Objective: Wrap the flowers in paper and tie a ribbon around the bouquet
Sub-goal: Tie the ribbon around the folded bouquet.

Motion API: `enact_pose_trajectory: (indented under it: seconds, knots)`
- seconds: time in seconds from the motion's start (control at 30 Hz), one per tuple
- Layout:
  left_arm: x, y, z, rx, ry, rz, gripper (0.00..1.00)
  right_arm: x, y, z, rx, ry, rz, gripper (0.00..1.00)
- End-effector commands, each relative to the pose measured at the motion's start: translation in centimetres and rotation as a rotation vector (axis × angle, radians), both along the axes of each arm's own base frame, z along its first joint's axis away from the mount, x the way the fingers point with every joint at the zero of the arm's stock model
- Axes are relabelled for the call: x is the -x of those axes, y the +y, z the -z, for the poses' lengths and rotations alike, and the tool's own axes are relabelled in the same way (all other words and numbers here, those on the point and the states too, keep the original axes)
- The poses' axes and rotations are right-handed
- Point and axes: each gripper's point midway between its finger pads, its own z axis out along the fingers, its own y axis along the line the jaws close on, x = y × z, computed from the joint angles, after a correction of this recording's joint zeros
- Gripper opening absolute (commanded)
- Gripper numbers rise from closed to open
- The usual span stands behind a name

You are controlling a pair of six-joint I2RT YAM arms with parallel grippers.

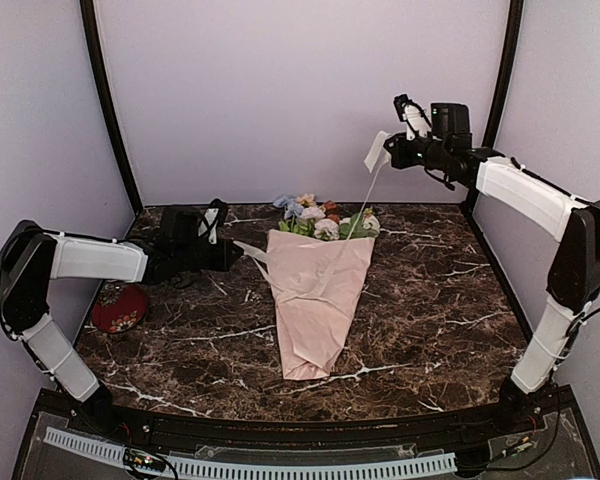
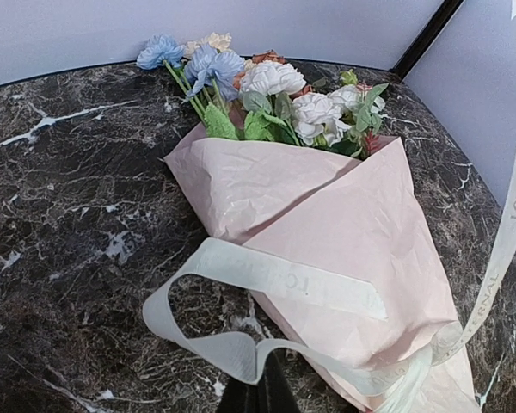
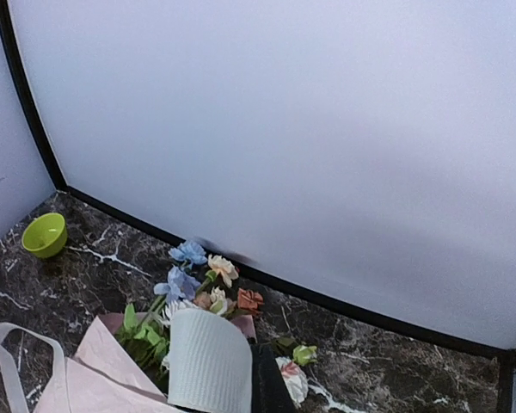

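at 9 o'clock our left hand [image 2: 262, 383] is pinching one end of the ribbon [image 2: 284, 280], closed tight on it. the bouquet [image 1: 318, 290] is lying mid-counter [image 1: 430, 300], flowers [image 1: 315, 212] pointing to 12 o'clock, paper [image 1: 310, 340] tip to 6. at 2 o'clock our right hand [image 1: 390, 152] is holding the other end aloft, clamped shut.

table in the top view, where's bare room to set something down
Widest bare patch: right of the bouquet, out to the right arm's base. Another at front left, between the bouquet's tip and the red round object. Crowded: left of the bouquet, where the left fingers pinch the ribbon, and the back by the flowers.
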Motion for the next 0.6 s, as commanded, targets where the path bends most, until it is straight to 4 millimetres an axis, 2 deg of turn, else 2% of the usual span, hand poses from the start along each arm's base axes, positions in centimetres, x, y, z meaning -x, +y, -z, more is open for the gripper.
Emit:
enact_pose_trajectory:
  seconds: [0.0,0.13,0.4,0.47,0.57]
  knots:
    - [0.2,-0.5,0.0,0.004,-0.001,0.021,0.0,0.6,2.3,-5.3,-0.18,-0.121,-0.098,0.0]
    - [0.7,-1.0,0.2,-0.007,0.004,0.045,0.0,0.1,3.4,-5.3,-0.217,-0.102,-0.141,0.0]
    - [1.8,-2.4,0.3,-0.009,0.01,0.085,0.0,-0.6,7.1,-6.1,-0.334,-0.043,-0.28,0.0]
    - [2.2,-3.0,0.5,-0.013,0.01,0.103,0.0,-0.2,8.1,-7.1,-0.345,-0.051,-0.312,0.0]
    - [2.5,-3.4,1.1,-0.019,0.022,0.116,0.0,1.4,9.8,-9.3,-0.335,-0.094,-0.37,0.0]
